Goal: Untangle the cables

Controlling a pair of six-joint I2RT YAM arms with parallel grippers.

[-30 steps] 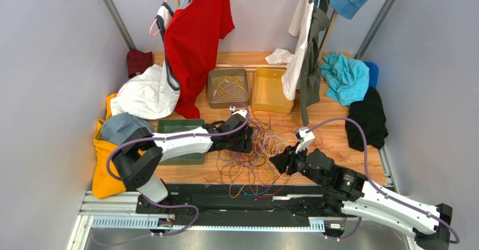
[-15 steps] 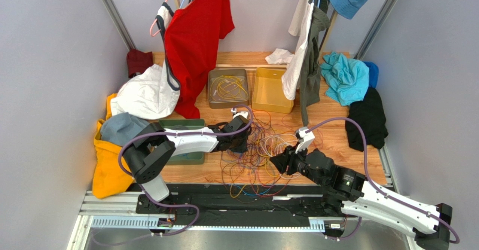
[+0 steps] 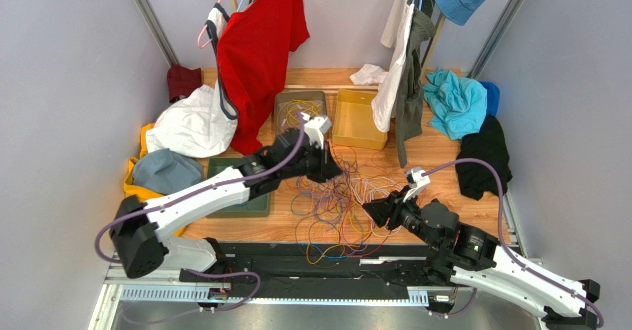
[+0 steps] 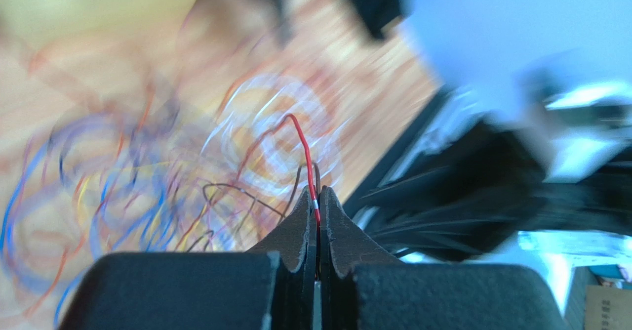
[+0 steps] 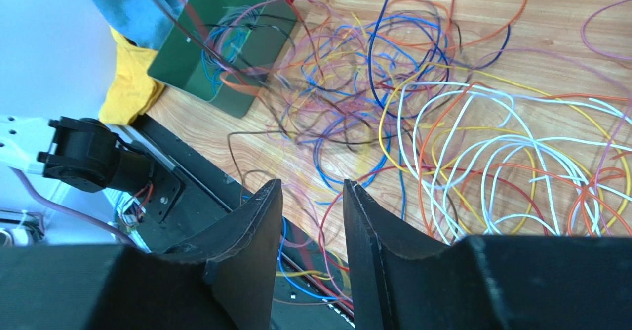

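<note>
The cables [image 3: 347, 200] lie in a loose tangle of yellow, orange, blue, purple, red and white loops on the wooden table between the two arms. My left gripper [image 3: 335, 170] hangs over the tangle's far left part. In the left wrist view it [image 4: 317, 196] is shut on a thin red cable [image 4: 303, 146], with a brown one beside it. My right gripper [image 3: 371, 213] sits at the tangle's near right edge. In the right wrist view it [image 5: 311, 185] is open above the table's front edge, and loose cables [image 5: 475, 134] run under the gap.
A green bin [image 3: 236, 207] holding a few cables sits left of the tangle, partly under the left arm. A grey bin [image 3: 285, 133] with yellow cables and a yellow bin [image 3: 357, 122] stand behind. Clothes hang and lie around the back and sides.
The left gripper closed on the red cable, and the arm stretched out up and toward the back right. The right arm drew slightly right.
</note>
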